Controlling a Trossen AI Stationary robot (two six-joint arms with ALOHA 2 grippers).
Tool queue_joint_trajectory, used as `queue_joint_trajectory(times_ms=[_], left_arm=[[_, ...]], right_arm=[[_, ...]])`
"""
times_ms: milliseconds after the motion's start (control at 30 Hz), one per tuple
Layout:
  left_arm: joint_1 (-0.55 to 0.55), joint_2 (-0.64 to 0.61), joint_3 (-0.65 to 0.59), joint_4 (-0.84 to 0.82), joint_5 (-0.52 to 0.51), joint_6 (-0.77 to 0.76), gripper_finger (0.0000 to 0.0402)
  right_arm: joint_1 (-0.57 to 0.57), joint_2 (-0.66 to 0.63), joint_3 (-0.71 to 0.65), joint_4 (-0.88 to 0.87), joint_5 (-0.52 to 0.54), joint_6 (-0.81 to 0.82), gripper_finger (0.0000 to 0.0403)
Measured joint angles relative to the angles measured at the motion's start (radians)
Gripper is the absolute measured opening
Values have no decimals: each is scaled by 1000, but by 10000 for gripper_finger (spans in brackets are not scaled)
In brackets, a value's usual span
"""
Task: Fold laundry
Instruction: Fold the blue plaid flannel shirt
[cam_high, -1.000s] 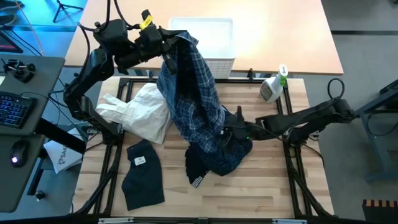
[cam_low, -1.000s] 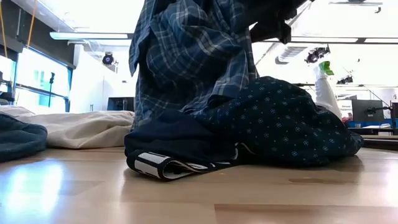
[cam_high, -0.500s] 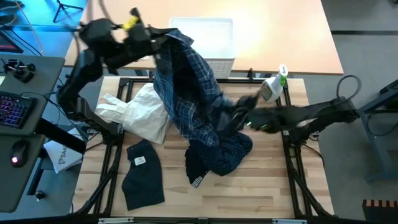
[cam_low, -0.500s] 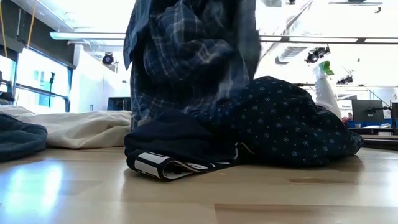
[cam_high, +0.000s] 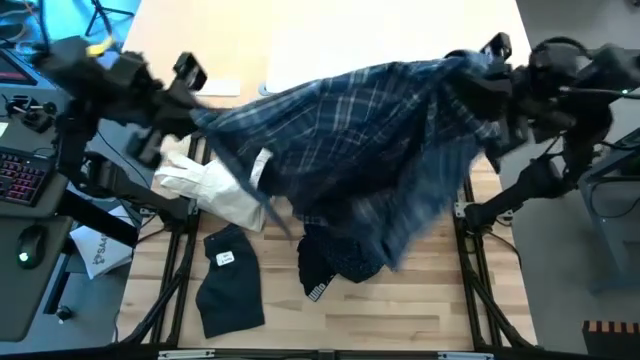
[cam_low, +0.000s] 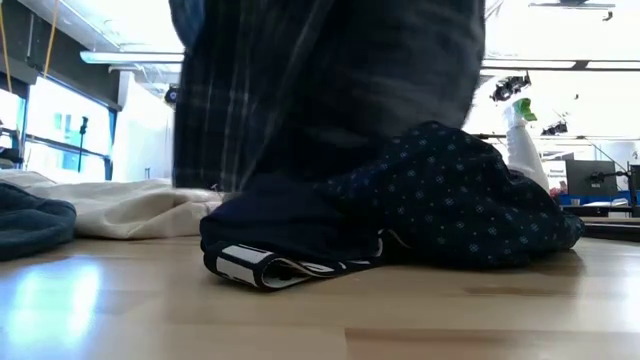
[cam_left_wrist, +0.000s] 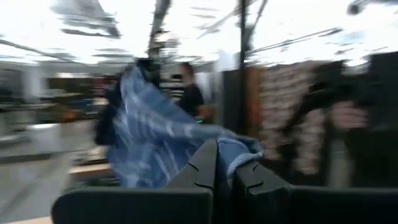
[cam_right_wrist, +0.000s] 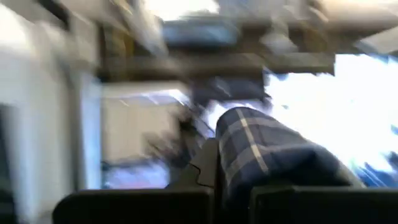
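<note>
The blue-and-white plaid shirt (cam_high: 360, 140) is stretched in the air between my two grippers. Its lower part hangs down over the pile on the table (cam_low: 330, 90). My left gripper (cam_high: 190, 98) is shut on the shirt's left end, above the table's far left. My right gripper (cam_high: 492, 78) is shut on its right end, above the far right. Below lies the navy dotted shirt (cam_low: 450, 200), resting on a dark piece with a white band (cam_low: 255, 265). My left gripper pinches a bunched fold of the plaid shirt (cam_left_wrist: 241, 152) between its two shut fingers, which point about level. The cloth runs away from the fingers toward the other arm, lifted clear at this end. My right gripper pinches a rolled bunch of the plaid shirt (cam_right_wrist: 261, 149) between its shut fingers, pointing roughly level and slightly up. From there the shirt spreads toward the left arm, and its lower edge hangs down.
A cream garment (cam_high: 215, 180) lies at the left of the table, and dark shorts (cam_high: 230, 285) lie near the front left. A spray bottle (cam_low: 520, 140) stands behind the pile at the right. The wooden table (cam_high: 420, 320) is bare along its near edge.
My right gripper has taken hold of the plaid shirt at the pile and risen fast toward the far right. My left gripper has swung toward the table's left edge. The shirt, which hung bunched from the left gripper, is now spread out wide between the two.
</note>
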Motion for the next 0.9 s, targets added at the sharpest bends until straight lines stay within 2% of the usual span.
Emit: queue_joint_trajectory(times_ms=[67,133,267,367,433,500,667,733,900], left_arm=[[-24,-20,1,-22,-10,-14,0],[-39,-32,1,-85,-99,-2,0],[-46,-52,-11,-373,-391,-10,0],[-46,-51,-63,-653,-590,-125,0],[-46,-49,-131,-809,-672,-220,0],[-46,-49,-226,-903,-699,-308,0],[-55,-91,-527,-786,-641,-357,1],[-63,-95,-620,-803,-609,-357,8],[-36,-108,-730,-901,-582,-356,63]], right_arm=[[-30,-29,-83,158,-154,-11,1],[-83,-33,-113,176,-216,20,1],[-212,-17,-119,3,-173,153,1],[-290,17,-119,-164,-188,244,1],[-329,50,-122,-289,-207,260,0],[-353,80,-124,-399,-211,257,0],[-380,157,-122,-568,-214,252,0],[-379,186,-122,-611,-244,234,0],[-378,205,-122,-665,-338,194,0]])
